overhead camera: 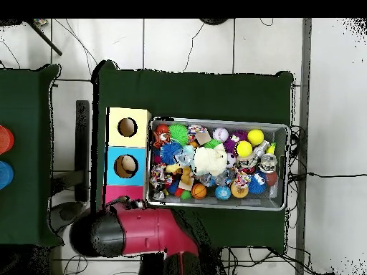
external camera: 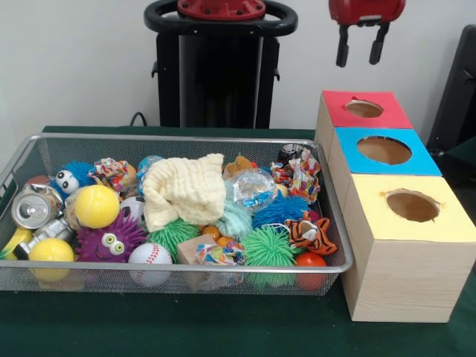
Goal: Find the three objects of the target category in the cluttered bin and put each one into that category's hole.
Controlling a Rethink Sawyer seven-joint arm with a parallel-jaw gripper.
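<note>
The front view shows the claw (external camera: 361,44) high above the red-topped box (external camera: 364,110), its two dark fingers hanging apart and holding nothing. The overhead view does not show the claw, because the red arm (overhead camera: 147,230) covers it together with most of the red box.

The wire basket (external camera: 186,138) stands on the green tabletop (external camera: 223,327) and is full almost to its rim. In the front view, three speckled plastic wrappers can be seen: one at the far left (external camera: 111,172), one at the far right near the boxes (external camera: 297,175), and one at the near wall (external camera: 217,254). In the overhead view they are too small to tell apart.

The cream cloth (external camera: 184,192) lies on the middle of the pile. The blue box (external camera: 383,151) and yellow box (external camera: 413,207) stand just beside the basket's end, holes open upward. Bare tabletop shows in front of the basket.
</note>
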